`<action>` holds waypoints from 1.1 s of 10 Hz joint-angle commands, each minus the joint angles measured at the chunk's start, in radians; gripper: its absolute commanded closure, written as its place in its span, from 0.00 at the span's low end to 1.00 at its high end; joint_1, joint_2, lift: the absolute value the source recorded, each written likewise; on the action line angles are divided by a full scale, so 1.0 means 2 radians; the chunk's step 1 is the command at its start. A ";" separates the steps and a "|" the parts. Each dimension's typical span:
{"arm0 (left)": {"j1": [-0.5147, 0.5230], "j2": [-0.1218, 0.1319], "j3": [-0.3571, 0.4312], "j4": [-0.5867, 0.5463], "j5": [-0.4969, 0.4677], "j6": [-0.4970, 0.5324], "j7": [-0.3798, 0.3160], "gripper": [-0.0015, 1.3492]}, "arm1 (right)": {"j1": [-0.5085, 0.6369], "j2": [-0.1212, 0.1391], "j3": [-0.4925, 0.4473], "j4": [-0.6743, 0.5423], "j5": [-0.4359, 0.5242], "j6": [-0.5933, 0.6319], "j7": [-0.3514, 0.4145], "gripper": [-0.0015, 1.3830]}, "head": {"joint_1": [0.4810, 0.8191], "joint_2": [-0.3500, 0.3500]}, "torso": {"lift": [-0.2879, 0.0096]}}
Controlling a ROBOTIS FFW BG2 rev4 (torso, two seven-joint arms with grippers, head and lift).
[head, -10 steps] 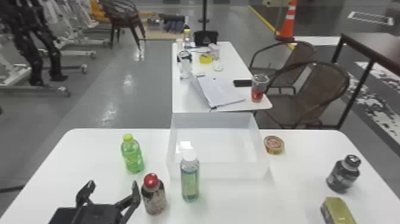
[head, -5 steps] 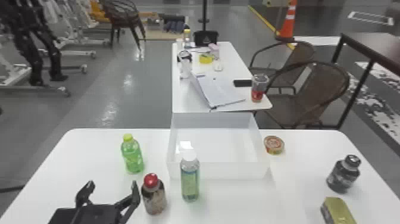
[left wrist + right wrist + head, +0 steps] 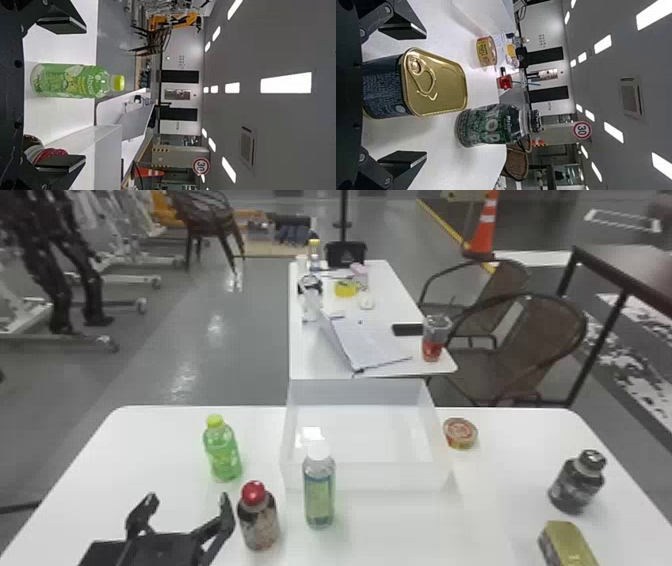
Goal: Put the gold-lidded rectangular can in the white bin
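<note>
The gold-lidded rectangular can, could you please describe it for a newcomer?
On the white table, find the white open bin, then look to the robot's right and nearer. The gold-lidded rectangular can stands beside a dark, black-capped bottle; unlike that round bottle, it is boxy with a pull-tab.

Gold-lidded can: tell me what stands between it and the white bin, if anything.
Nothing visible stands between the can and the bin; the dark bottle is beyond the can, the round tin right of the bin.

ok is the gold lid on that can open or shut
Shut: in the right wrist view the gold lid spans the can rim to rim, its pull ring flat.
</note>
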 commanded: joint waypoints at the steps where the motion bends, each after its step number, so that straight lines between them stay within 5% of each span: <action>1: 0.000 -0.003 0.003 0.001 0.000 -0.001 -0.003 0.12 | -0.013 0.000 0.000 0.010 0.010 0.009 0.000 0.16 | 0.20 0.50 | 0.63; 6: -0.001 -0.013 0.010 0.004 -0.003 -0.004 -0.013 0.12 | -0.047 0.000 0.000 0.028 0.053 0.017 -0.001 0.16 | 0.20 0.50 | 0.63; 7: -0.001 -0.014 0.011 0.005 -0.003 -0.004 -0.013 0.12 | -0.049 0.000 -0.001 0.034 0.055 0.017 -0.001 0.22 | 0.20 0.50 | 0.63; 9: -0.001 -0.015 0.011 0.006 -0.003 -0.004 -0.014 0.12 | -0.050 0.000 0.000 0.038 0.045 0.017 -0.005 0.86 | 0.20 0.50 | 0.63; 11: -0.002 -0.016 0.011 0.007 -0.003 -0.004 -0.015 0.12 | -0.042 0.000 0.000 0.023 0.035 0.017 -0.009 0.89 | 0.20 0.50 | 0.63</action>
